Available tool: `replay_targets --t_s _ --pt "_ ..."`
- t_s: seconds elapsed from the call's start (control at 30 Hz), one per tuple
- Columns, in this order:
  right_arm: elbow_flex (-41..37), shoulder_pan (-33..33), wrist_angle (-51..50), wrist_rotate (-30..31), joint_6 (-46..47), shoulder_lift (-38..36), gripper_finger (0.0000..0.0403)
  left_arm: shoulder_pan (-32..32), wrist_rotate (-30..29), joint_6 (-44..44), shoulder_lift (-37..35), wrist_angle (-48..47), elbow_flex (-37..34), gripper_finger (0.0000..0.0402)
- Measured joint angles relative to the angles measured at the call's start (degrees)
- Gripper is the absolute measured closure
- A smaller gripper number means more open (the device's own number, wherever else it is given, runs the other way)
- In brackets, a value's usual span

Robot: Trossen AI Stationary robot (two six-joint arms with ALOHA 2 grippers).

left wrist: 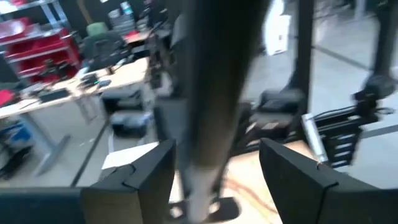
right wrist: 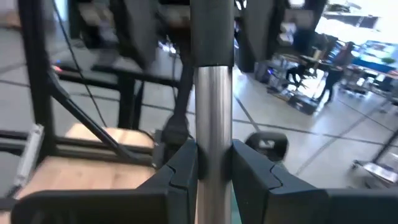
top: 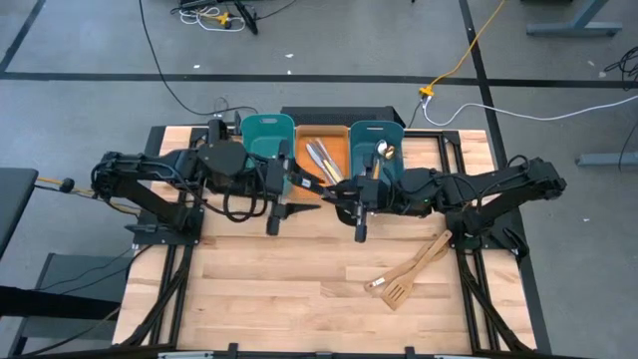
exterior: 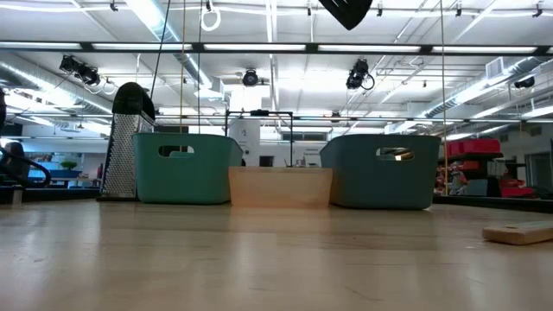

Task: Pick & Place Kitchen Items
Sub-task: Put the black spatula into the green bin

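A black-and-silver utensil (top: pixel 321 184), which looks like the black slotted spatula, hangs in the air between my two grippers, just near of the orange bin (top: pixel 324 152). My right gripper (top: pixel 351 195) is shut on it. My left gripper (top: pixel 287 185) is open. In the left wrist view its fingers (left wrist: pixel 214 180) stand on either side of the blurred dark shaft (left wrist: pixel 214 93); whether they touch it I cannot tell. Two wooden spatulas (top: pixel 411 267) lie flat on the table's right near part. Silver knives (top: pixel 321 158) lie in the orange bin, and spoons (top: pixel 384 152) in the right teal bin (top: pixel 377 135). My right gripper pinches the utensil's silver shaft (right wrist: pixel 214 124) between its two fingers, just below where the black part (right wrist: pixel 212 31) begins. The fingers lie across the shaft and come roughly level from the table's right side. The utensil is lifted clear of the table.
Left teal bin (top: pixel 267 135), orange bin and right teal bin stand in a row at the far edge. In the low view a metal grater (exterior: pixel 128 142) stands left of the left teal bin (exterior: pixel 183 168). The table's near half (top: pixel 299 289) is bare wood apart from the wooden spatulas.
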Motion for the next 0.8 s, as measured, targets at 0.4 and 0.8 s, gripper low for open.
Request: replay_targets --t_s 0.4,0.8 --pt "-0.02 -0.13 1.99 -0.25 -0.87 0.35 0.0326 0.5 2.95 0.11 1.76 2.36 -0.02 0.017" --pt "-0.02 -0.13 -0.72 -0.62 0.36 0.47 0.0326 0.74 0.24 2.31 3.54 0.31 -0.02 0.0329"
